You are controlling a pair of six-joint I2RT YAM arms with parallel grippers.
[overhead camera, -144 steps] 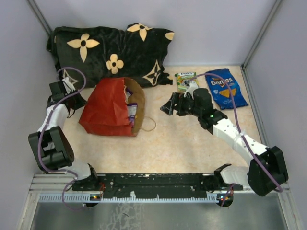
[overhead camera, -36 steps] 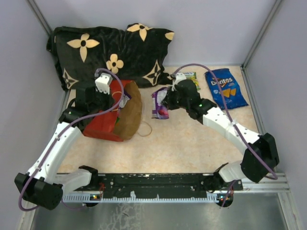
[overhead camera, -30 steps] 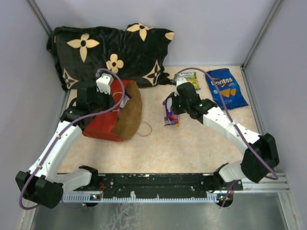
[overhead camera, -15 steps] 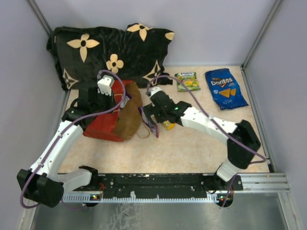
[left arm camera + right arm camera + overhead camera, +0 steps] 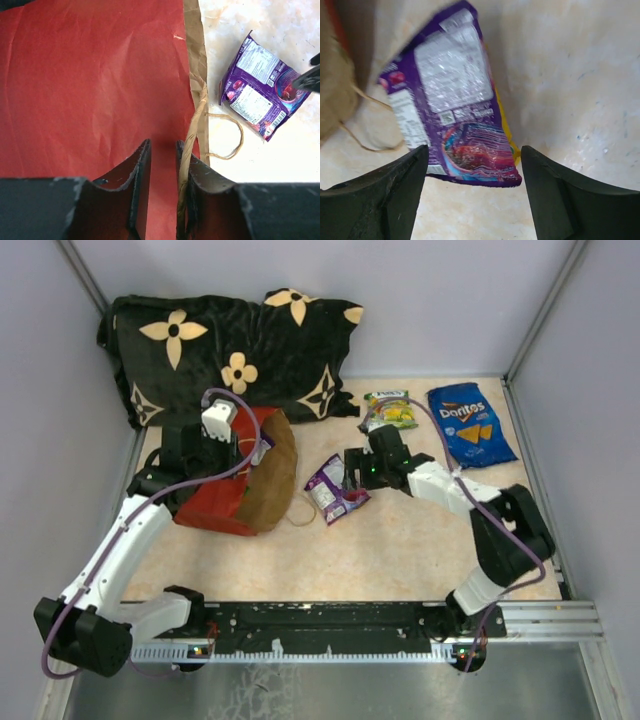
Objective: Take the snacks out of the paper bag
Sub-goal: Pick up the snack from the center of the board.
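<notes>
From above, the red paper bag (image 5: 215,495) lay on its side at the left of the table (image 5: 400,550), brown mouth turned toward the middle, just in front of the black flowered pillow (image 5: 230,340); the left gripper (image 5: 228,452) sat on the bag's upper wall near the mouth, to my eye there to steady the bag while the other arm worked; the purple pouch (image 5: 335,490) lay flat just outside the mouth, with the right gripper (image 5: 352,472) low at its far edge; the green pouch (image 5: 390,410) and the blue Doritos bag (image 5: 470,425) lay side by side at the far right, well apart from the bag, which looked like the spot chosen for emptied snacks.

From the left wrist, the fingers (image 5: 137,170) stood a narrow gap apart with bare red paper showing between them, nothing pinched that I could see; the tan cord handle (image 5: 192,125) ran alongside one finger, outside the gap.

From the right wrist, the jaws stood wide, one to either side of the purple pouch, which rested label-up on the table and was not held; a yellow edge (image 5: 501,122) peeped from under its side, perhaps another packet; whether more remained inside the bag I could not tell.
</notes>
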